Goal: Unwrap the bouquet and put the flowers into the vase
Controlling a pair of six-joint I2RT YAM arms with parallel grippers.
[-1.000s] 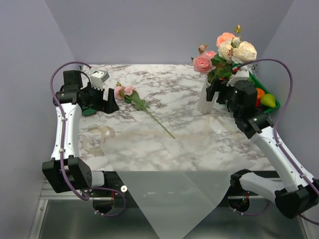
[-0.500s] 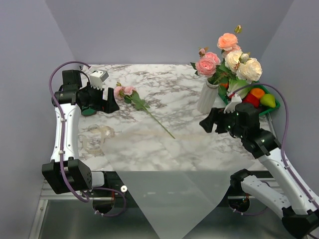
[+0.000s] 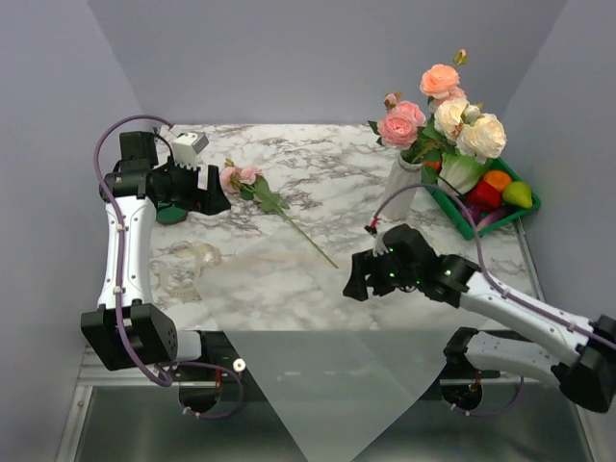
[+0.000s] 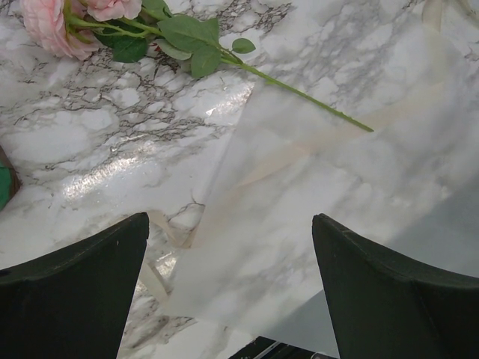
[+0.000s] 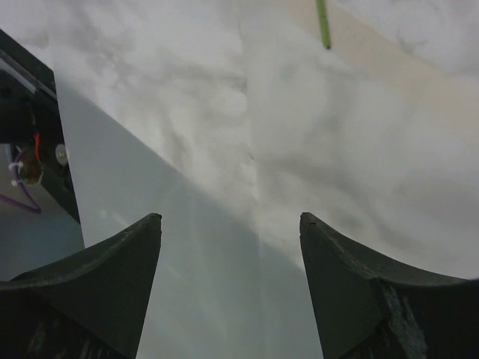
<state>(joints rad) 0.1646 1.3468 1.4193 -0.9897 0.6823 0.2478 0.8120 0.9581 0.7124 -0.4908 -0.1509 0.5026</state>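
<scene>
"What is on the desk?"

"One pink rose lies flat near the far left corner. Its thin stem points toward the middle."

"And the big see-through thing?"

"That is a plastic sheet. It lies over the middle, and its point hangs off the near edge. The tip of the stem rests on it. A pale ribbon lies by the left edge, partly under the sheet."

"And on the right side?"

"A white vase stands near the far right corner, with a green tray just beside it."

Worktop: white marble, grey veining. Vase: white, ribbed. Flowers: pink, peach, cream. Tray: green.
</scene>
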